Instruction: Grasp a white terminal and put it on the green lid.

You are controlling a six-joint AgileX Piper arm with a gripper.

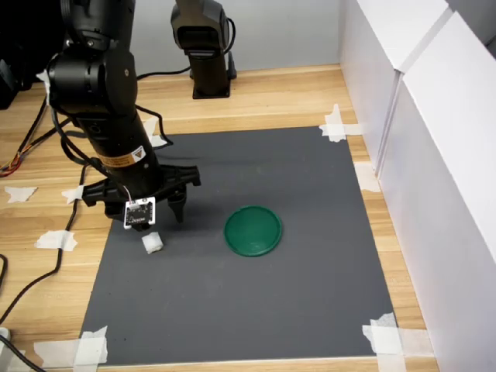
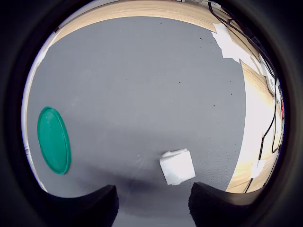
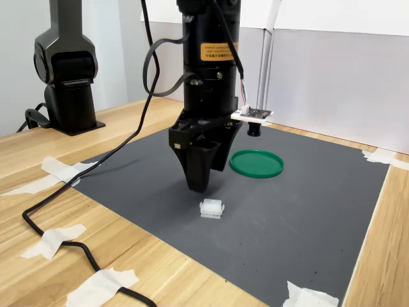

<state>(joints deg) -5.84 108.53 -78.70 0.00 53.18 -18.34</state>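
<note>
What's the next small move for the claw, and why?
Probably shift over the white terminal and descend. The claw hangs open above the mat, empty, the block lying just off its centreline in the wrist view, apart from the green lid.

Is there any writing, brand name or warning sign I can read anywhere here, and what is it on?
None of it reads clearly.
Yellow label on the black arm: printed lines, too small to read in both exterior views.
Small circuit board on the wrist: markings too small to read.
White terminal, green lid, grey mat: no text visible.
</note>
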